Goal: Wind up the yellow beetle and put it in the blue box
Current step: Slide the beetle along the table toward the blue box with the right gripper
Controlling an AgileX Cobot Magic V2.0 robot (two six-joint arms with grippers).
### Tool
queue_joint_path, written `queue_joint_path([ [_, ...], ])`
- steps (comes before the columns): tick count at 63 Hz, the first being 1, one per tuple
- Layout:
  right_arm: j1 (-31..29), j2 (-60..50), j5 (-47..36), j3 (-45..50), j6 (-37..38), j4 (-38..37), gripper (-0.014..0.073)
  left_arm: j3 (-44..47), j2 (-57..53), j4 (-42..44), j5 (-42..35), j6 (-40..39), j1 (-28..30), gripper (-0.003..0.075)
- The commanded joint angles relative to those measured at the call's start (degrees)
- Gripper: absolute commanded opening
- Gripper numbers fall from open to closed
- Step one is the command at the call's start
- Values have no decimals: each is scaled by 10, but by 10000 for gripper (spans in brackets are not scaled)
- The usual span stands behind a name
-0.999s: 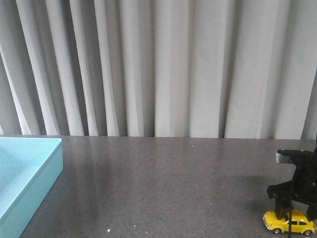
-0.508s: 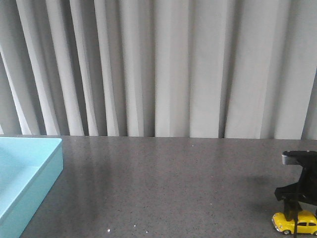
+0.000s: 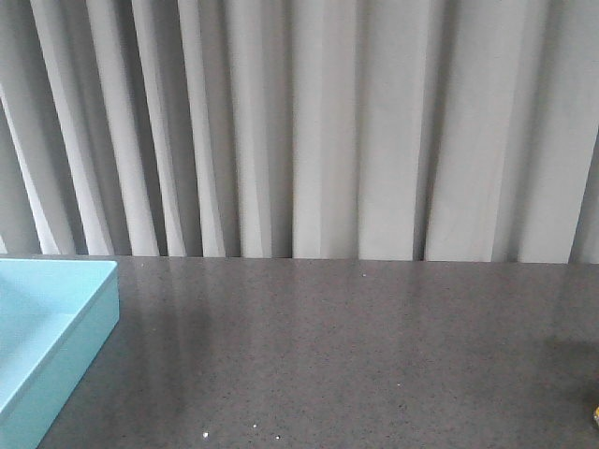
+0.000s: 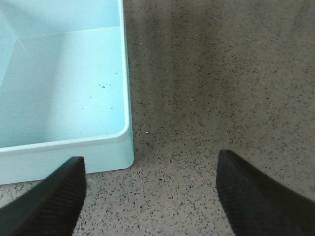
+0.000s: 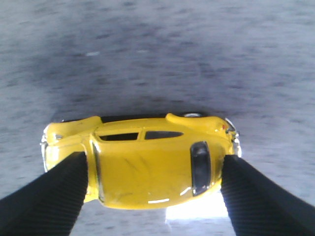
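Observation:
The yellow beetle fills the right wrist view, seen from above with its dark windows showing. My right gripper is shut on it, one finger at its nose and one at its tail. The table under it looks blurred. In the front view only a yellow sliver of the beetle shows at the right edge, and the right gripper is out of that view. The blue box sits at the left; its corner wall shows in the left wrist view. My left gripper hangs open over bare table beside that corner.
A dark speckled tabletop runs across the view, with a grey pleated curtain behind its far edge. The blue box holds nothing but a few dark specks.
The right gripper and the beetle have slid right along the table's front, from mostly in sight at the right edge of the front view to almost wholly past it. The blue box has not moved.

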Motion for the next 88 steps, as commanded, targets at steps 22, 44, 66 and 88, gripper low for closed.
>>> queue_joint_path([
  [22, -29, -11, -39, -6, -43, -12, 543, -19, -2, -4, -36, -6, 0, 542],
  [44, -20, -148, -8, -12, -67, 113, 543, -19, -2, -4, -36, -6, 0, 542],
  [66, 146, -368, -47, 128, 11, 11, 506, -19, -2, -4, -36, -6, 0, 542],
  [88, 303, -585, -57, 307, 182, -146, 457, -19, -2, -4, -36, -6, 0, 542],
])
